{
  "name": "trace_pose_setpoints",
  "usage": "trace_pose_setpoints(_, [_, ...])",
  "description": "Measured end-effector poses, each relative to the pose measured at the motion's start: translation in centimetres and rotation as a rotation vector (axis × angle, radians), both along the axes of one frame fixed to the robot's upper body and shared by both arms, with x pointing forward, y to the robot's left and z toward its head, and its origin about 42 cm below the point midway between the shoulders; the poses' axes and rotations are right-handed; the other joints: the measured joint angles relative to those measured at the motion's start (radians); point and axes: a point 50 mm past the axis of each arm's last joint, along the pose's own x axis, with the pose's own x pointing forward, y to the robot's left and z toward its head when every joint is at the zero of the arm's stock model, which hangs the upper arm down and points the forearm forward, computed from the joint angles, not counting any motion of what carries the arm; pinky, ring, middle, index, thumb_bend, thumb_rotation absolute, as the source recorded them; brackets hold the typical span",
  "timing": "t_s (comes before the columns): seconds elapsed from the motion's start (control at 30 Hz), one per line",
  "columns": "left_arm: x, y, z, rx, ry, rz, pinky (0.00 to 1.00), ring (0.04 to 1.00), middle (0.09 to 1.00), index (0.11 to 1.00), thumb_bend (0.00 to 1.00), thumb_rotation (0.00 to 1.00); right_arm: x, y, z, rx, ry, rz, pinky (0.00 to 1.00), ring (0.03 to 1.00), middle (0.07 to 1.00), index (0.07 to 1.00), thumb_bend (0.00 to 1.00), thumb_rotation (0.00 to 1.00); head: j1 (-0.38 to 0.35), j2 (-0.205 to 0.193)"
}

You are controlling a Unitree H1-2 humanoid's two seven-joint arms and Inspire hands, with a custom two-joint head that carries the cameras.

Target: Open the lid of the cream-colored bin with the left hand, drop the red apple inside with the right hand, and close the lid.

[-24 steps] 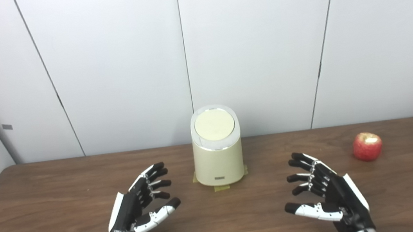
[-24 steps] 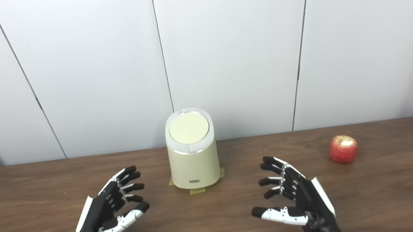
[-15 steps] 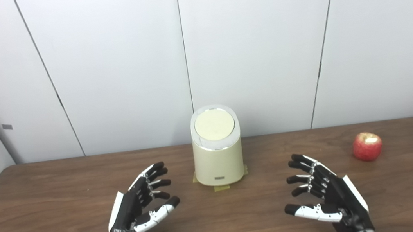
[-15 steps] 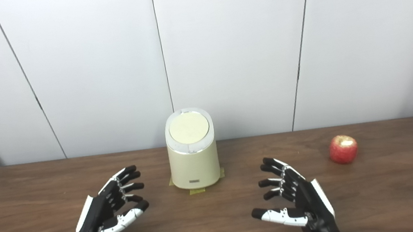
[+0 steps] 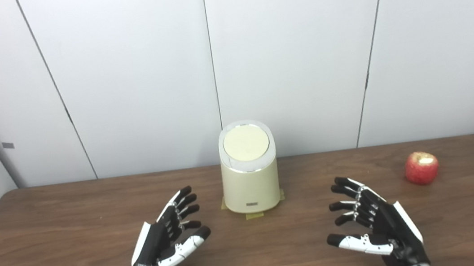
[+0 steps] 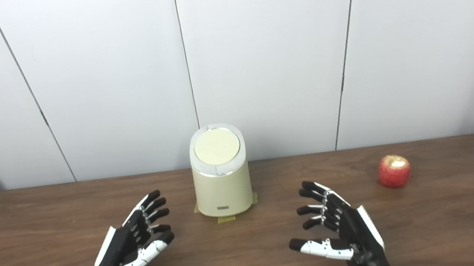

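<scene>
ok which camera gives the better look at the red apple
The right eye view, slightly: the red apple sits farther from the picture's edge there, whole and unblocked on the table. The left eye view shows it whole too, nearer the right edge.

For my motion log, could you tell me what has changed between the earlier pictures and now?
The left hand has shifted slightly right, toward the cream-colored bin, open and empty. The right hand, the bin's closed lid and the red apple stayed put.
</scene>
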Motion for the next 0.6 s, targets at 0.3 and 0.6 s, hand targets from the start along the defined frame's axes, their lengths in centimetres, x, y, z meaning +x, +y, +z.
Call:
trace_pose_setpoints(0.3, [1.2, -1.6, 1.9, 0.0, -0.043, 0.07, 0.99, 1.0, 1.0, 1.0, 0.89, 0.49, 0.1, 0.0, 0.1, 0.005, -0.004, 0.0, 0.52, 0.673, 0.803, 0.807, 0.79, 0.14, 0.009, -0.005])
trace_pose_setpoints(0.6, [4.5, -3.0, 6.0, 0.086, -0.113, 0.11, 1.0, 1.0, 1.0, 1.0, 0.85, 0.46, 0.5, -0.3, -0.4, -0.002, 0.011, -0.005, 0.53, 0.669, 0.8, 0.808, 0.8, 0.18, 0.017, -0.012])
